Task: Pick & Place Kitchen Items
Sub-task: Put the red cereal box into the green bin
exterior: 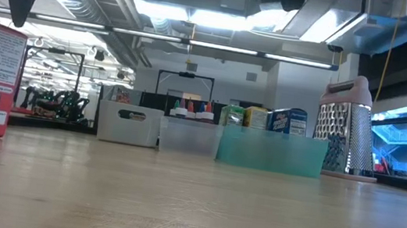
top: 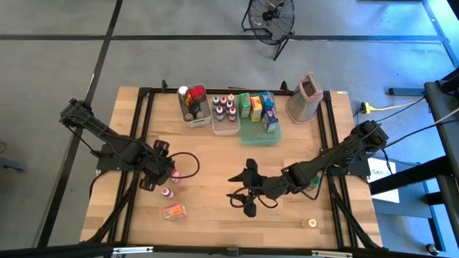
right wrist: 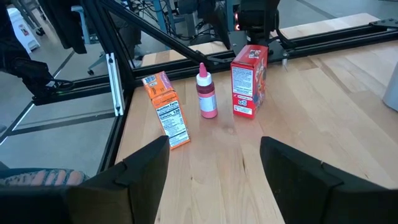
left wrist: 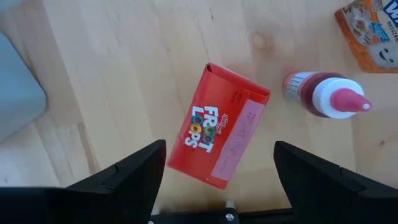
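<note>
A red cereal box [left wrist: 221, 134] stands upright on the table at the left. My left gripper [left wrist: 219, 149] hangs above it, pointing down and open, with a finger off each of the box's long sides and a gap on both. Toward the near edge from the box stand a small bottle with a pink cap [left wrist: 326, 99] and an orange box [left wrist: 370, 31]. My right gripper [right wrist: 214, 146] hovers open over mid-table [top: 240, 190], facing the orange box [right wrist: 166, 109], the bottle [right wrist: 206, 93] and the red box [right wrist: 249, 81]. It holds nothing.
Along the far edge stand a white bin [top: 193, 106], a clear bin of little bottles [top: 224, 111], a green tray with boxes [top: 258, 132] and a metal grater [top: 305, 99]. A small jar [top: 311, 223] sits near the front right. Bare wood lies between the arms.
</note>
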Robot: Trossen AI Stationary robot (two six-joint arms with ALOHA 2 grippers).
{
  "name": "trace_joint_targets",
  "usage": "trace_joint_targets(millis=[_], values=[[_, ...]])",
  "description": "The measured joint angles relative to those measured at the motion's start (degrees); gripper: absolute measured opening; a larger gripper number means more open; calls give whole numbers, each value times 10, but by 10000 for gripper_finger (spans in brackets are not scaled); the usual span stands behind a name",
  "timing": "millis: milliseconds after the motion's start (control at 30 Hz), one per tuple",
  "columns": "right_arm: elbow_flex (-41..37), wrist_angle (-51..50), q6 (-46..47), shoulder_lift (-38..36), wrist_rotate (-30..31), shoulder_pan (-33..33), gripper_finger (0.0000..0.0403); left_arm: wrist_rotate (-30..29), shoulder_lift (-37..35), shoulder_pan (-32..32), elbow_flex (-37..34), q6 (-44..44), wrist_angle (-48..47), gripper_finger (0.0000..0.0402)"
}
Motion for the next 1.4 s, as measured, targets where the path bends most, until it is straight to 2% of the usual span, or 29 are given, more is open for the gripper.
trace_joint_targets(millis=[567, 1300, 1400], values=[[0, 1, 1, 1, 0, 0, 254, 3, 58, 0, 0, 37, 1, 294], [0, 4, 7, 21, -6, 0, 254, 28, 59, 34, -1, 34, 22, 294], [0, 4, 8, 21, -6, 0, 254, 28, 59, 34, -19, 35, 36, 294]])
